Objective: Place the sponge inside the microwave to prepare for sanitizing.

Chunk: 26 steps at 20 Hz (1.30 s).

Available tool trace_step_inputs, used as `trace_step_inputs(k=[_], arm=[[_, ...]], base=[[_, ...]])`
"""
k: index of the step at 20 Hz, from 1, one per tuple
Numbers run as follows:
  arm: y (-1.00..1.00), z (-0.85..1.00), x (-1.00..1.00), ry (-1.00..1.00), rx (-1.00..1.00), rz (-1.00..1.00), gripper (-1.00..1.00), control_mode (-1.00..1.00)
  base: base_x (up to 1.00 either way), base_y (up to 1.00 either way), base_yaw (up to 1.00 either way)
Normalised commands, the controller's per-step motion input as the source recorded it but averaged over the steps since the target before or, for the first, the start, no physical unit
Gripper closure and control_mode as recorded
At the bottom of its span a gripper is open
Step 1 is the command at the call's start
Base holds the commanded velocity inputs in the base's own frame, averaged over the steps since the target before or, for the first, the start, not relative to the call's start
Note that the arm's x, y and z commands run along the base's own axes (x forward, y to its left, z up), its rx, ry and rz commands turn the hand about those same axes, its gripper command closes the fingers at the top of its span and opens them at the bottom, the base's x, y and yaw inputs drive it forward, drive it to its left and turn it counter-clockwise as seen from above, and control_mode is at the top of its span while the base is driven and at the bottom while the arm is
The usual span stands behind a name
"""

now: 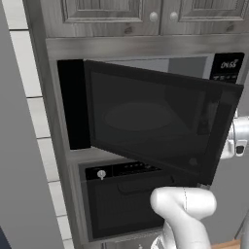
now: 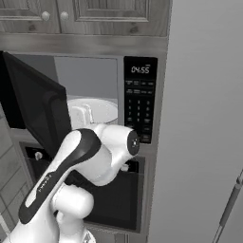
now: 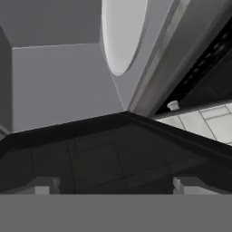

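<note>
The robot's arm was made of smooth, glossy white rounded shells, thick and tubular, with bulbous ends at each joint. Along one long link ran a dark, nearly black band bearing a row of small white marks, too small to read. A round dark grey cap with a pale centre closed off the end of one joint. In the left base view a white rounded elbow-shaped segment curved like a pipe bend, faintly shaded grey along a seam. Further up, a pale grey-white wrist piece showed a small dark round spot on its face. The two fingertips were small, blocky and grey.
</note>
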Motion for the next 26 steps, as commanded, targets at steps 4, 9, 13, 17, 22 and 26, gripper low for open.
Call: trace_step_inputs(k=[4,9,13,17,22,26], arm=[[0.88,0.02,-0.83,0.09,0.00,0.59,-1.00,-1.00],[0.99,-0.03,-0.75,0.12,0.06,0.50,-1.00,-1.00],[1.00,-0.62,-0.50,0.01,0.12,0.22,-1.00,-1.00],[1.00,-0.90,-0.37,-0.03,0.12,0.00,-1.00,-1.00],[1.00,-0.77,-0.22,-0.07,0.05,-0.12,-1.00,-1.00],[1.00,-0.73,-0.14,-0.07,0.08,-0.28,-1.00,-1.00]], base=[[0.00,0.00,0.00],[0.00,0.00,0.00],[0.00,0.00,0.00],[0.00,0.00,0.00],[0.00,0.00,0.00],[0.00,0.00,0.00]])
